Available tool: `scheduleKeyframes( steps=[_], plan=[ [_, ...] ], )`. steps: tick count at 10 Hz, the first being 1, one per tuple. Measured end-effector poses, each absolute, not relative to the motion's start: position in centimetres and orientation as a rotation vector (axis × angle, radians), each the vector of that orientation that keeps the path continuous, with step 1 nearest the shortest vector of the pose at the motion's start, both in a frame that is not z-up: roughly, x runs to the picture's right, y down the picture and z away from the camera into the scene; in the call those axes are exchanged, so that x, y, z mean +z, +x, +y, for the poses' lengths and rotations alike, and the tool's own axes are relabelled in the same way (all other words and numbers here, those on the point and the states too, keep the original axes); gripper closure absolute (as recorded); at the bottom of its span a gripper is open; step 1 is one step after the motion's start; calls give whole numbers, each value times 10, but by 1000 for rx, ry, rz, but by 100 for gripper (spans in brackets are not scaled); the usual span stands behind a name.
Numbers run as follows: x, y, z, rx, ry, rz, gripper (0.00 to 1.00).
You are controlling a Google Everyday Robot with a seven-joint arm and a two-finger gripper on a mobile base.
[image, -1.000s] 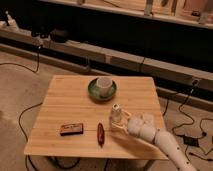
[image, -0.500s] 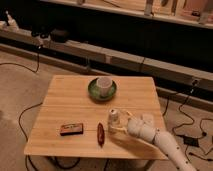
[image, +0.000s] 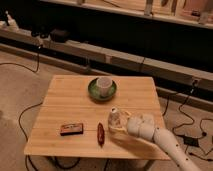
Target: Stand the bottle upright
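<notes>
The bottle (image: pixel 115 119) is small, pale and translucent with a whitish cap on top. It stands roughly upright on the wooden table (image: pixel 65 97), right of centre near the front. My gripper (image: pixel 120 125) comes in from the lower right on a white arm and sits around or right against the bottle's lower body.
A white cup (image: pixel 104 85) stands on a green saucer (image: pixel 94 91) at the table's back centre. A thin red-brown stick-like object (image: pixel 100 133) lies left of the bottle. A small dark flat box (image: pixel 71 129) lies at the front left. Cables run over the floor around the table.
The bottle and my gripper have stayed in nearly the same spot. The bottle looks slightly more upright now.
</notes>
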State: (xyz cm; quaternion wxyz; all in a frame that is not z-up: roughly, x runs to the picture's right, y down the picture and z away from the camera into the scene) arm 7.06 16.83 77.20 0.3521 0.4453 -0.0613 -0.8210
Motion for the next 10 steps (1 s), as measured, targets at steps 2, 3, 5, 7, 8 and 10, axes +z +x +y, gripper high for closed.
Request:
scheduleKeyframes(
  steps=[2, 3, 5, 7, 8, 10],
  plan=[
    [768, 64, 166, -2154, 1156, -184, 38],
    [768, 65, 166, -2153, 1154, -182, 38],
    [768, 64, 166, -2154, 1157, -184, 38],
    [768, 64, 167, -2153, 1155, -184, 38],
    [768, 64, 167, -2153, 1155, -184, 38],
    [769, 64, 167, -2152, 1156, -185, 38]
  ],
)
